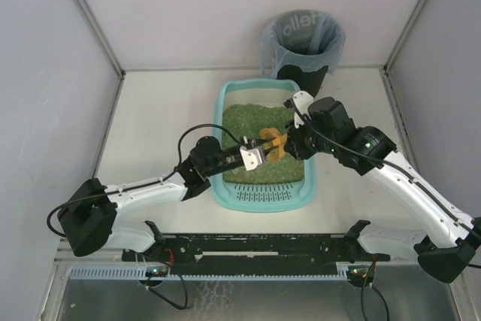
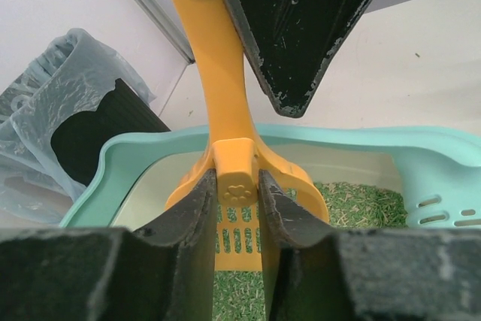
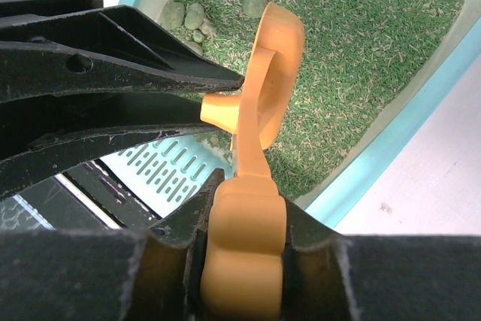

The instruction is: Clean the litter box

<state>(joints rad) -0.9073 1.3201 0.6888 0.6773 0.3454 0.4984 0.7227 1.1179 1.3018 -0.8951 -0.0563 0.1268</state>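
Top external view, looking straight down on the litter box (image 1: 219, 122), parked on the table (image 1: 150, 125) directly beneath both grippers. Meeting over the green litter (image 1: 255, 122): left gripper (image 1: 259, 154) in from one side, right gripper (image 1: 289, 143) from the other, orange scoop (image 1: 272, 143) bridged between them. Over to the left wrist now: fingers pressed against both flanks of the scoop's neck, right by the little paw stamp, pinching it, with the slotted blade just below the fingertips and above the litter. Teal rim curving beyond the gripper, and past that a black bin (image 2: 90, 125) with a grey-blue liner, outside the box. Switching to the right wrist: clamped on the handle end, jaws squeezed together around it, with the scoop running away from the fingertips. Underneath, green granules, plus a few grey clumps (image 3: 184, 14) beside the scoop's tip. Slotted grille ledge (image 3: 161, 167) peeking out below the other gripper's fingers.
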